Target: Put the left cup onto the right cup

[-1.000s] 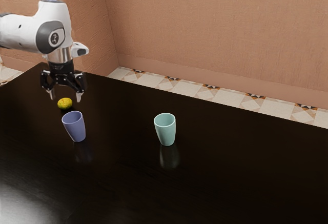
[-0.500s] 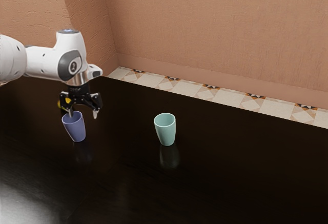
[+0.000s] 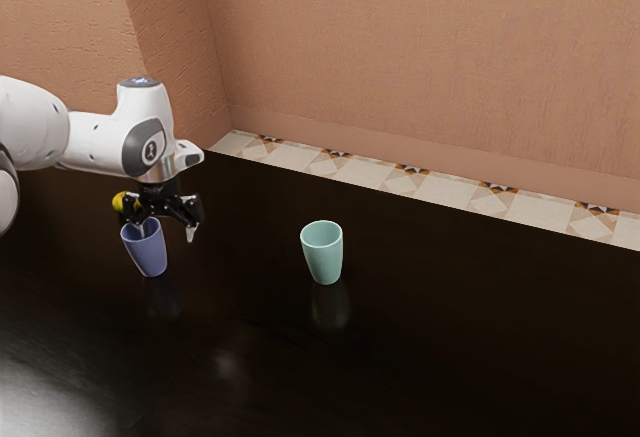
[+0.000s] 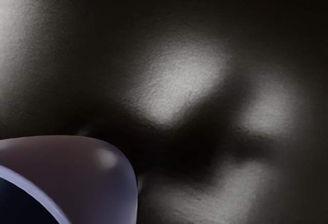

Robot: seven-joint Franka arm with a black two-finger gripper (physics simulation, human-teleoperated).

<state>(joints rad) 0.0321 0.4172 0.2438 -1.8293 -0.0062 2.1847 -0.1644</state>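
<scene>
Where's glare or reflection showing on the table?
Exterior view: the glossy dark table mirrors the pale teal cup below its base, with glare at that view's lower left. Wrist view: soft bright blotches on the table beside the lavender cup.

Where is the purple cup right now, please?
The purple cup stands upright on the dark table at the exterior view's left, just under the open gripper; the teal cup stands apart toward that view's right.

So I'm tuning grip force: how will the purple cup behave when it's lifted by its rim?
The purple cup looks thin-walled and hollow, so probably light and fairly stiff. Its smooth wall may slip in the claw, which is open over the rim. It tapers to a narrow base, so a sideways nudge could tip it.
</scene>
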